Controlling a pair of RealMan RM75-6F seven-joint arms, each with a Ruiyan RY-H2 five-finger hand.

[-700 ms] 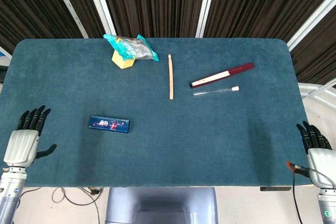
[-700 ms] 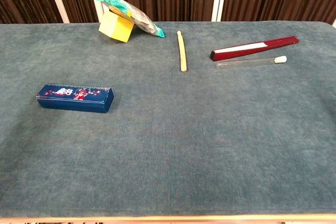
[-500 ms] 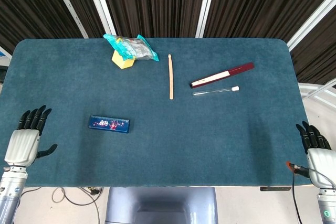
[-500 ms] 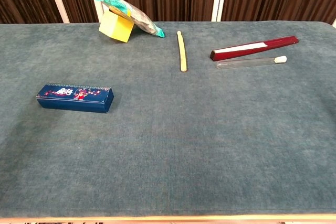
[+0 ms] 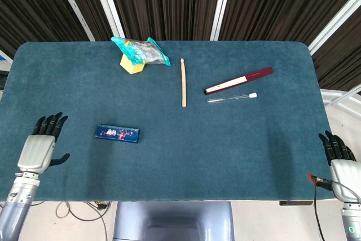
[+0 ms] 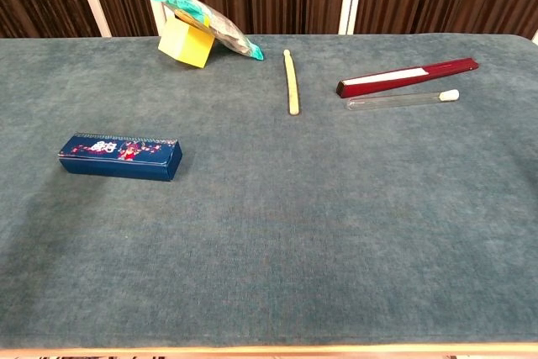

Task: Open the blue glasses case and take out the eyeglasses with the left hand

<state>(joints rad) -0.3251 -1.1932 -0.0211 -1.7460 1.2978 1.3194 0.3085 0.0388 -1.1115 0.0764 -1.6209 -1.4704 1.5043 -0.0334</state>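
The blue glasses case (image 5: 117, 134) (image 6: 119, 156) lies closed and flat on the left part of the teal table, long side across. My left hand (image 5: 40, 147) hovers at the table's front left, left of the case and apart from it, fingers spread and holding nothing. At the front right corner, just off the table edge, my right hand (image 5: 339, 158) also holds nothing, its fingers apart. The chest view shows neither hand. No eyeglasses are visible.
A yellow block (image 5: 131, 63) under a teal snack bag (image 5: 141, 51) stands at the back left. A wooden stick (image 5: 183, 82), a dark red flat case (image 5: 238, 80) and a clear tube (image 5: 231, 98) lie mid-table and right. The table edge (image 5: 197, 200) runs along the front.
My left hand has moved a little to the right and inward over the table, toward the case. The right hand and all objects are where they were.
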